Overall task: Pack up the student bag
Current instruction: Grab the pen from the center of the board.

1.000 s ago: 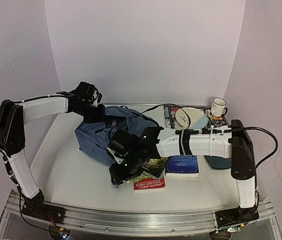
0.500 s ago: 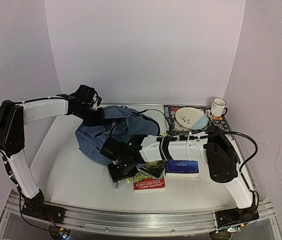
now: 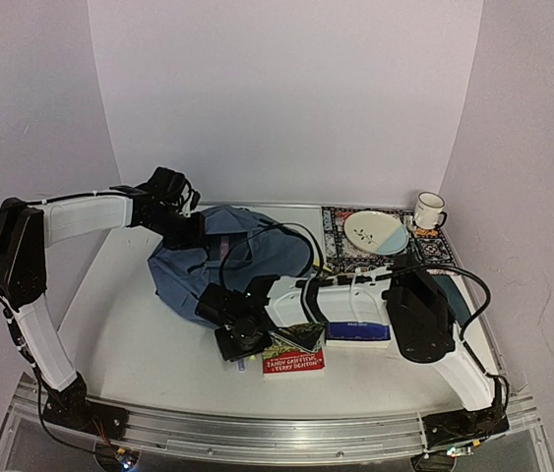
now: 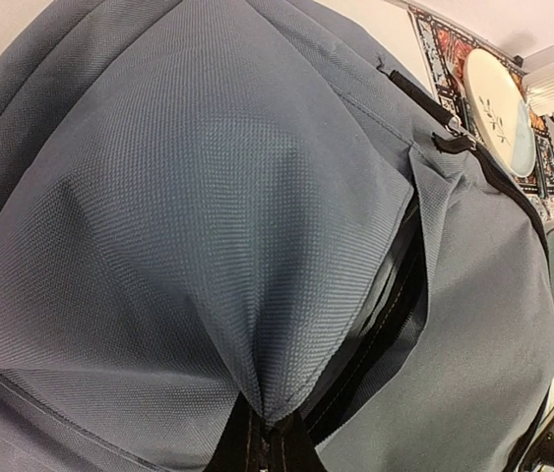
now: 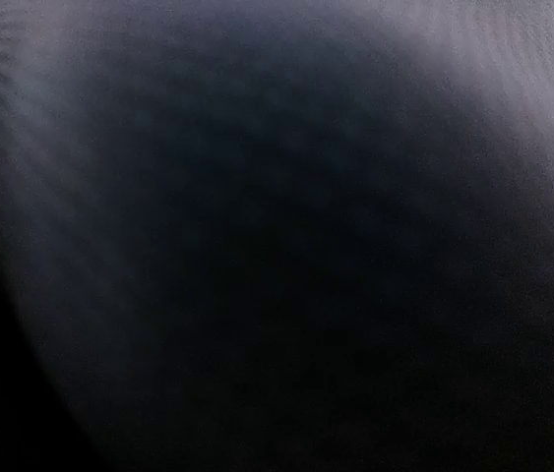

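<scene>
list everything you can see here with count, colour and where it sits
student bag: one, slate blue, middle of the table
table: one, white, under everything
patterned mat: one, dark with red and white, back right
plate: one, cream and pale blue, on the mat
mug: one, white with a dark rim, at the mat's back right corner
red book: one, near edge, in front of the bag
dark book: one, overlapping the red book
blue book: one, right of those two
teal thing: one, mostly hidden by the right arm
left gripper: black, pinching a fold of the bag
right gripper: black, at the bag's near edge; jaws hidden
</scene>
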{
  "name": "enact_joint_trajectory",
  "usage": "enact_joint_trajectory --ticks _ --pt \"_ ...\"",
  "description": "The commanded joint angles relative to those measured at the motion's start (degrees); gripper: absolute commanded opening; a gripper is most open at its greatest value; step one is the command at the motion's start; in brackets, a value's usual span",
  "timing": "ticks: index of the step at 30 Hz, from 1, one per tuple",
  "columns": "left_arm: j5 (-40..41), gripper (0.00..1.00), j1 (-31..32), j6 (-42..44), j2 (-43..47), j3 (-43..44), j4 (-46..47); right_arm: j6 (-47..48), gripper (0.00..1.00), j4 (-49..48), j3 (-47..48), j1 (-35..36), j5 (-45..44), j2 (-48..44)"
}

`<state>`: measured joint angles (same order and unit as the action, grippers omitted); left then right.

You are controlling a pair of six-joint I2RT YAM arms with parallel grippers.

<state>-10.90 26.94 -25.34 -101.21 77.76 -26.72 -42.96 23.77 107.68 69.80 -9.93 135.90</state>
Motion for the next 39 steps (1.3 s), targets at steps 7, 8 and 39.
enact_joint_trajectory --ticks 7,8,39 --pt "0.2 0.0 -0.44 1.85 3.71 -0.98 0.62 2.48 0.14 9.82 -10.59 1.14 1.78 -6.17" --pt "0.05 0.0 -0.48 1.95 3.73 -1.09 0.62 3.37 0.1 10.54 -11.92 1.3 2.83 -7.72" --pt "-8.03 0.0 -0.4 5.2 5.0 -1.68 0.53 6.01 0.0 2.38 -4.99 -7.51 19.62 -23.6"
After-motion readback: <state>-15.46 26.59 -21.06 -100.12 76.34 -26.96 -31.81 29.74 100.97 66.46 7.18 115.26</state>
